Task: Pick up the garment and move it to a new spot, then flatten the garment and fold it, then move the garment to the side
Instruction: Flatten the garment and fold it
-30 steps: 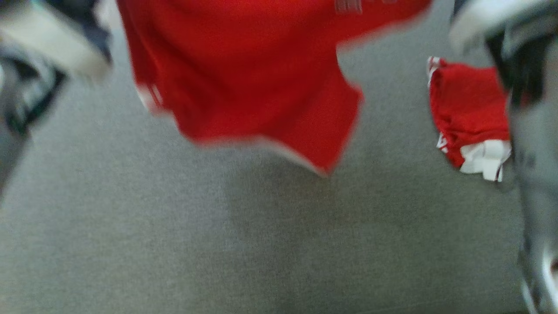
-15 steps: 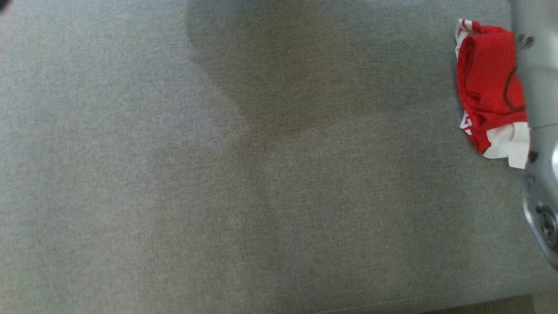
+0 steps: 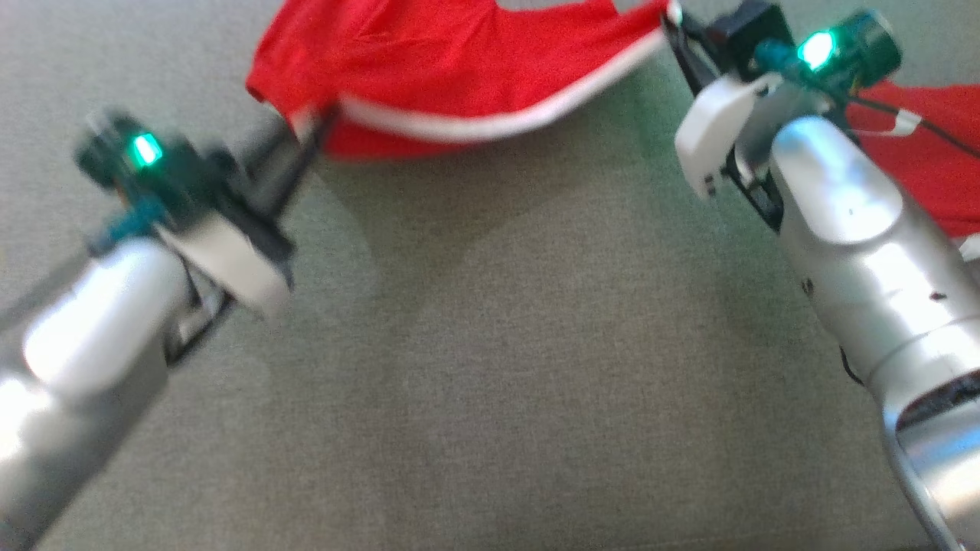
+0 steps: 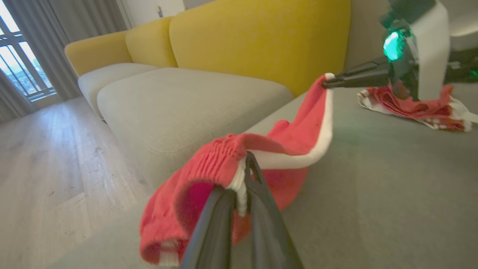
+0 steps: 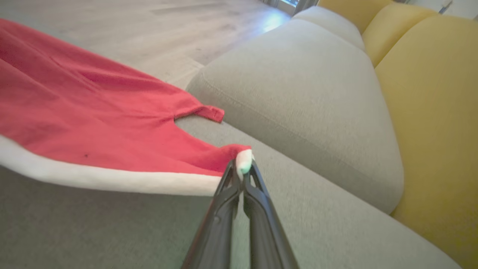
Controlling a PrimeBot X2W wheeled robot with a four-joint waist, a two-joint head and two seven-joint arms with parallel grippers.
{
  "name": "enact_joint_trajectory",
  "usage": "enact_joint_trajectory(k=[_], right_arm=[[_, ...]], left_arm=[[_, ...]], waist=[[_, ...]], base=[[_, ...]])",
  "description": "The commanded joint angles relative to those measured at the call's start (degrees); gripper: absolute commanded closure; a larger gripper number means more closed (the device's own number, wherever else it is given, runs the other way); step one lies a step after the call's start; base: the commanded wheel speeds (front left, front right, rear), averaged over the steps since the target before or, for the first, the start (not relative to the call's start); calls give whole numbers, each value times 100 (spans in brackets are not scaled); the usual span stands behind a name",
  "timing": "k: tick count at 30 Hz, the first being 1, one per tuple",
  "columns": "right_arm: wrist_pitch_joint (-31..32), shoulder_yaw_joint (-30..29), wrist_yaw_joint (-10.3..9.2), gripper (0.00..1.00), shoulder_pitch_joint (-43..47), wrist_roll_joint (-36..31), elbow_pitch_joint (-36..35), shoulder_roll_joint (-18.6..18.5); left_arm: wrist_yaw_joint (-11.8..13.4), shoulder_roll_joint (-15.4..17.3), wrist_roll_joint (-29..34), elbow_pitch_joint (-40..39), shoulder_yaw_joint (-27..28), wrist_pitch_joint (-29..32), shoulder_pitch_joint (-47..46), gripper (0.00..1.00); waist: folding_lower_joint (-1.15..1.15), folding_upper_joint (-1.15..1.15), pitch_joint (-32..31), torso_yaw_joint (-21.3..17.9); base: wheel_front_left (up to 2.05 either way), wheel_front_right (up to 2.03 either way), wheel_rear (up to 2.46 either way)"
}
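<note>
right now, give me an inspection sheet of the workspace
surface: grey woven fabric top, shadowed under the cloth
job's things: red fabric garment with white hem, stretched between both grippers, hem sagging
clutter: second crumpled red and white garment, lying on the surface by the right arm
grippers: left gripper shut on the hem; right gripper shut on its other corner
cables: thin black cable at the right wrist, over the second garment
surroundings: yellow-backed sofa with pale grey cushions; light wooden floor; curtained window
</note>
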Motion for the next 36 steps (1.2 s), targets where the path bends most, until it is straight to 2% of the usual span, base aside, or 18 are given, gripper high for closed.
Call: enact_joint_trajectory(k=[1, 4, 5, 6, 11, 16, 24, 30, 33, 36], right_arm=[[191, 391, 39, 100, 247, 381, -103, -95], [651, 1109, 39, 100, 630, 1097, -340, -343], [651, 1109, 39, 100, 630, 1097, -340, -343], [816, 1329, 39, 100, 742, 1378, -504, -469], [1664, 2307, 39, 100, 1195, 2708, -1682, -1370], [2268, 2807, 39, 100, 1527, 3598, -2761, -2309], [2831, 2910, 39, 100, 2274, 4376, -3890, -3322], [3268, 2716, 39, 100, 2849, 4695, -4616, -3982], [3283, 2410, 39, 100, 2967, 4657, -4852, -4195], [3224, 2057, 39, 100, 2947, 4485, -4959, -4185]], left_arm=[[11, 295, 84, -229, 104, -27, 65, 100], [11, 335, 96, -356, -43, -27, 482, 100], [11, 335, 96, -356, -43, -27, 482, 100], [11, 346, 80, -395, -84, -27, 606, 100], [11, 432, 129, -505, -246, -28, 1021, 100], [11, 450, 97, -642, -301, -28, 1368, 100], [28, 477, 29, -971, -558, -4, 1931, 100], [115, 518, -170, -1639, -755, 250, 2349, 100], [188, 495, -264, -1953, -771, 344, 2426, 100], [286, 466, -223, -2069, -708, 346, 2330, 100]], waist=[[1, 0, -257, 73], [1, 0, -480, 74], [1, 0, -480, 74], [1, 0, -550, 64], [1, 0, -861, 25], [1, 0, -1144, 5], [1, 0, -1652, 54], [1, 0, -1812, 94], [1, 0, -1775, 158], [1, 0, -1651, 256]], base=[[0, 0, 0], [0, 0, 0], [0, 0, 0], [0, 0, 0], [0, 0, 0], [0, 0, 0], [0, 0, 0], [0, 0, 0], [0, 0, 0], [0, 0, 0]])
